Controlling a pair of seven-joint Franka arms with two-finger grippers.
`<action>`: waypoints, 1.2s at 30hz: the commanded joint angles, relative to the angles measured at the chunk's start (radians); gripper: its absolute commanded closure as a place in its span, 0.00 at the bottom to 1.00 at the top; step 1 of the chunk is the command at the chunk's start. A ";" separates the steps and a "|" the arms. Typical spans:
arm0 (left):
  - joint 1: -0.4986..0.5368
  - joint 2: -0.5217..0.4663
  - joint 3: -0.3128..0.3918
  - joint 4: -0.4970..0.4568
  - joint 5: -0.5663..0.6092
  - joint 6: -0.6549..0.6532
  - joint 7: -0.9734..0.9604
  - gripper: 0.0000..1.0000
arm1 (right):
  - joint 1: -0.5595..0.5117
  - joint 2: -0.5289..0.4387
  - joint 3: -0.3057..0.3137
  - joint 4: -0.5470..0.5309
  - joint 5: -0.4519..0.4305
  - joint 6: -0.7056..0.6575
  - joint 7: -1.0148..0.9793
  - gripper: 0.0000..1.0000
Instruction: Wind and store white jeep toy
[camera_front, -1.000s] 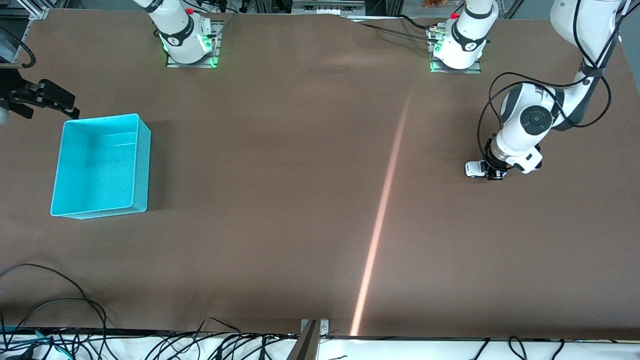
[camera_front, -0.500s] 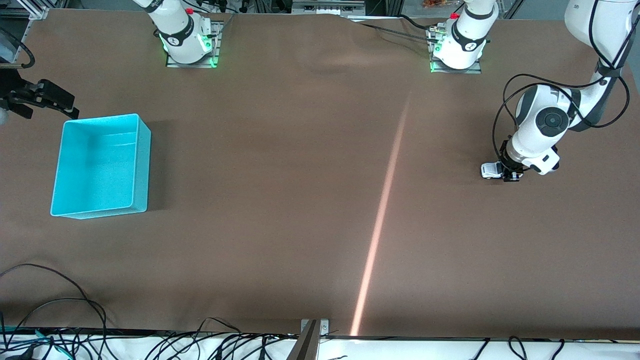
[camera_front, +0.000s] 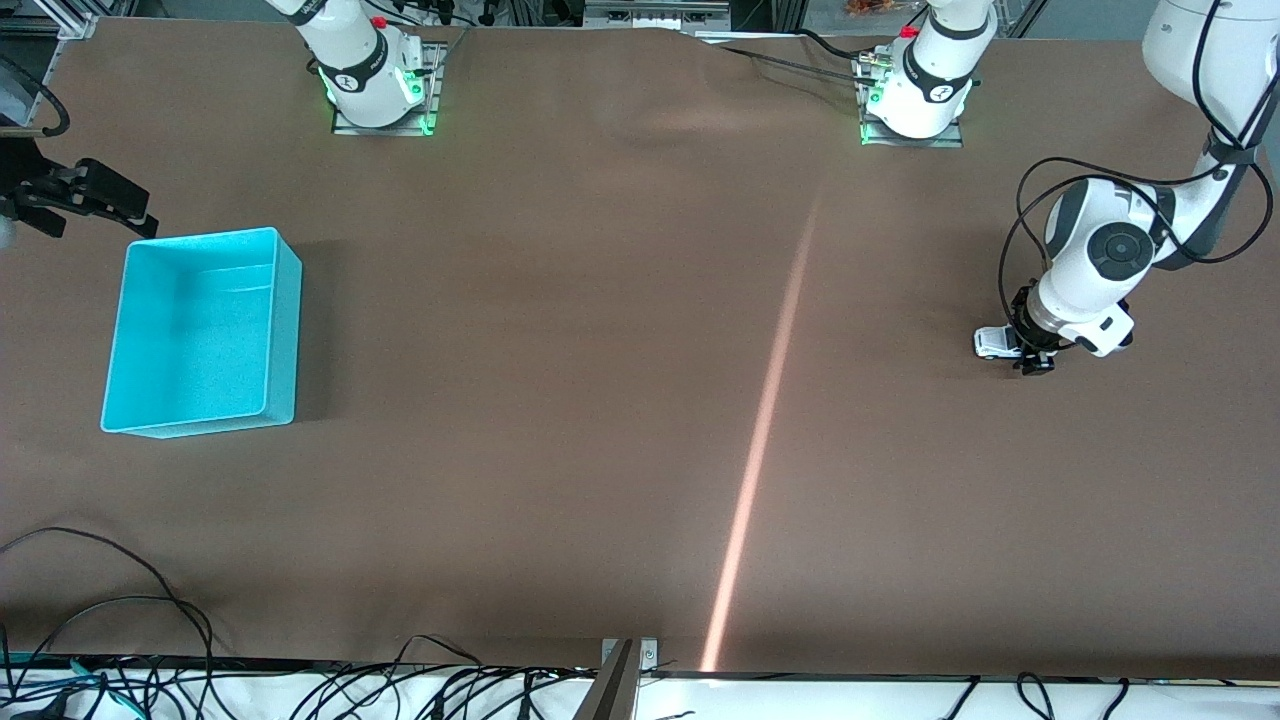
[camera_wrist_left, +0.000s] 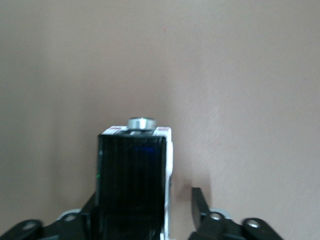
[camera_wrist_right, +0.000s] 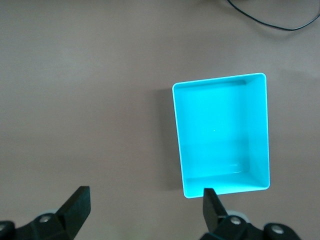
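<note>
- I see the jeep low on the brown table, at the left arm's end.
- My left gripper has its fingers around the jeep's black roof; one finger sits a bit off its side.
- My right gripper waits up high, fingers wide apart, over the table beside the bin.

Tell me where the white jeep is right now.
The white jeep sits on the table at the left arm's end, between the fingers of the left gripper, with the whole table between it and the turquoise bin.
</note>
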 joint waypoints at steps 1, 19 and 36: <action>0.026 0.014 -0.010 0.063 0.037 -0.020 -0.004 0.00 | -0.001 0.003 0.002 0.017 -0.013 -0.010 0.003 0.00; 0.053 -0.119 -0.039 0.061 -0.072 -0.211 0.268 0.00 | -0.001 0.003 0.002 0.017 -0.012 -0.010 0.003 0.00; 0.043 -0.173 -0.104 0.393 -0.308 -0.612 0.761 0.00 | -0.001 0.003 0.002 0.017 -0.013 -0.008 0.003 0.00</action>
